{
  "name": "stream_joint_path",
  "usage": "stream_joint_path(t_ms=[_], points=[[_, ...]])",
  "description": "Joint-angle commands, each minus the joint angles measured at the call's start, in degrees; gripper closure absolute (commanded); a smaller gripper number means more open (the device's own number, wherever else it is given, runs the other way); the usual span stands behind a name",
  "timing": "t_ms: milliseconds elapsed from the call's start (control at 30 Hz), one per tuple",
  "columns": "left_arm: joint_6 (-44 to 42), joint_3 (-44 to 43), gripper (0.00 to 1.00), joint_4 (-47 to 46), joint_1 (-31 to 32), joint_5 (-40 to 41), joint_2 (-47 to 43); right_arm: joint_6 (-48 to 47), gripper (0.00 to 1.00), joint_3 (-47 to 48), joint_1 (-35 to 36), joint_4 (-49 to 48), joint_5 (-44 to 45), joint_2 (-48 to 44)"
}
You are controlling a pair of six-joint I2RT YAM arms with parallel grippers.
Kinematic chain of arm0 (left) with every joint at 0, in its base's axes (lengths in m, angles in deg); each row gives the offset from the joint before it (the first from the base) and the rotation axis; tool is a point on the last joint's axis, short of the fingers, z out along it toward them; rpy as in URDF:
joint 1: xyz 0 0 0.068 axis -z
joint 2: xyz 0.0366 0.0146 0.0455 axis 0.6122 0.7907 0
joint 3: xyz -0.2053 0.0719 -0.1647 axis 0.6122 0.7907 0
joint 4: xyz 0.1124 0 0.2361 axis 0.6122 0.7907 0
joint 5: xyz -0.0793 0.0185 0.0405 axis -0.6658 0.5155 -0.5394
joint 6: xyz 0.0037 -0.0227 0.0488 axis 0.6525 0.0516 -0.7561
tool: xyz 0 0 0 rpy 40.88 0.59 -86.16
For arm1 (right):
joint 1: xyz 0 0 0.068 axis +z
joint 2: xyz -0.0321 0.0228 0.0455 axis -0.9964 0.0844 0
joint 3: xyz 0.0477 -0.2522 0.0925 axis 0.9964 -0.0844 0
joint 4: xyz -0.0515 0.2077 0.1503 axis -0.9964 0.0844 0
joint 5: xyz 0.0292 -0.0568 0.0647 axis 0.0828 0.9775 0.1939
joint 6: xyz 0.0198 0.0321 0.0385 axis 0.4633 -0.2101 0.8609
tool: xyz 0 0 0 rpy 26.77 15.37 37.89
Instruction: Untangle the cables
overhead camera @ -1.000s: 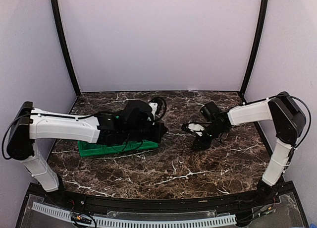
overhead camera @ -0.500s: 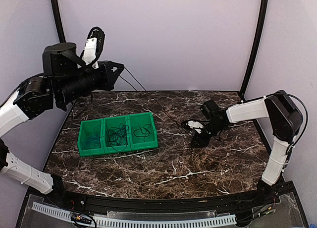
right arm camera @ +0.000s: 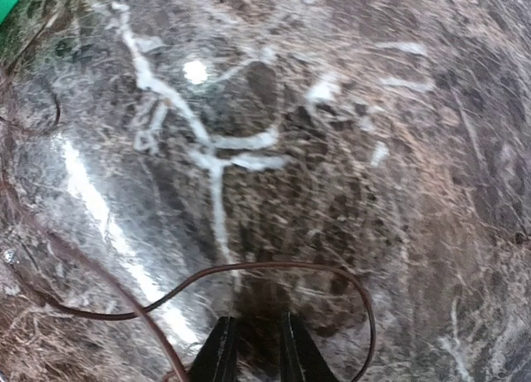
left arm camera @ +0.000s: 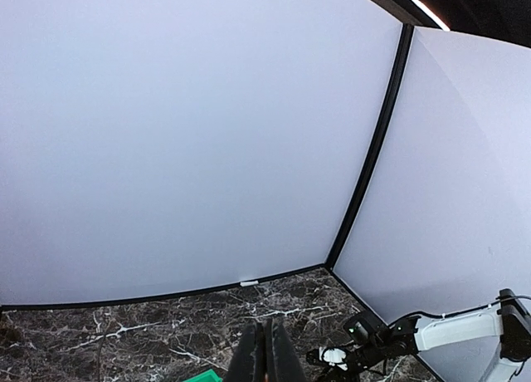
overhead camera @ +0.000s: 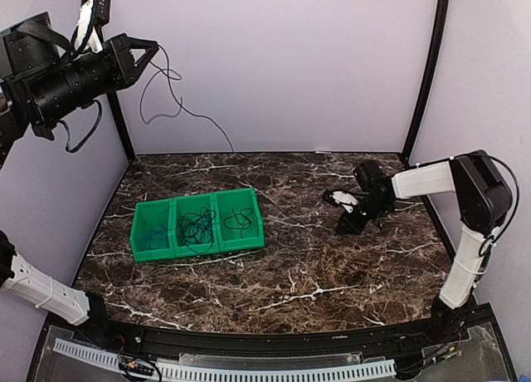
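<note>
My left gripper [overhead camera: 148, 53] is raised high at the back left, shut on a thin dark cable [overhead camera: 168, 105]. The cable hangs from it in a slack loop down toward the back edge of the table. In the left wrist view the fingers [left arm camera: 255, 359] are pressed together and the cable is hidden. My right gripper [overhead camera: 346, 227] is low on the marble at the right. In its wrist view the gripper [right arm camera: 255, 342] has its jaws narrowly apart, and a brown cable [right arm camera: 274, 268] loops in front and runs back under them. More tangled cables [overhead camera: 197, 224] lie in a green bin [overhead camera: 199, 251].
The green bin has three compartments and sits left of centre; dark cables lie in the middle and right [overhead camera: 237, 220] ones. Pale walls and black corner posts [overhead camera: 425, 75] close the back and sides. Both arm bases stand at the near edge.
My left arm rose from the green bin to high at the back left, pulling the cable up; the cable went from taut to slack. My right gripper shifted a little right and back.
</note>
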Motion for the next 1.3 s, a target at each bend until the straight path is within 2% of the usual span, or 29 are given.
stream_joint_path(t_ms=[0, 300, 333, 400, 433, 633, 733, 900, 933, 1033, 1100, 1200, 1267], points=[[-0.9, -3.2, 1.0, 3.5, -0.2, -1.7, 0.8, 1.3, 0.79, -1.5, -4.9, 4.7, 7.6, 1.3], [-0.9, -4.5, 1.0, 5.2, -0.1, -0.9, 0.4, 1.4, 0.81, -2.1, -8.6, 4.3, 10.1, -2.7], [-1.1, -5.0, 1.0, 4.7, -0.1, -0.5, 0.0, 1.4, 0.84, -1.9, -9.1, 4.3, 10.3, -2.3], [-1.6, -7.6, 1.0, 4.9, -0.1, -0.2, -0.1, 1.6, 0.98, -1.3, -10.5, 4.8, 10.7, -1.4], [-2.1, -10.5, 1.0, 6.2, -0.1, 0.4, 0.1, 1.8, 1.0, -1.1, -11.4, 5.0, 10.8, -1.0], [-4.5, -19.5, 1.0, 10.4, -0.2, 10.4, 1.9, 2.3, 1.0, -0.5, -16.5, 4.9, 12.8, 0.4], [-5.6, -20.5, 1.0, 10.8, -0.1, 14.1, 2.1, 2.4, 1.0, -0.4, -17.1, 5.3, 12.6, 0.8], [-5.6, -18.1, 1.0, 11.1, -0.1, 14.0, 2.5, 2.7, 1.0, 0.1, -17.1, 6.0, 11.9, 0.4], [-5.5, -17.7, 1.0, 11.2, -0.1, 13.4, 2.7, 2.4, 0.95, 0.3, -17.1, 6.4, 11.0, 0.0], [-5.3, -16.1, 1.0, 11.9, -0.1, 12.6, 3.3, 1.7, 0.69, 0.9, -17.0, 9.5, 6.2, -2.1], [-4.8, -16.0, 1.0, 13.0, -0.2, 12.9, 3.8, 1.4, 0.4, 1.1, -17.0, 11.4, 3.8, -4.4], [-2.5, -16.1, 1.0, 15.8, -0.1, 14.5, 4.0, 0.9, 0.23, 1.7, -17.0, 13.7, 2.5, -8.3], [-0.9, -16.1, 1.0, 17.7, -0.2, 14.6, 4.3, 0.4, 0.17, 3.0, -17.0, 16.0, 1.7, -10.4]])
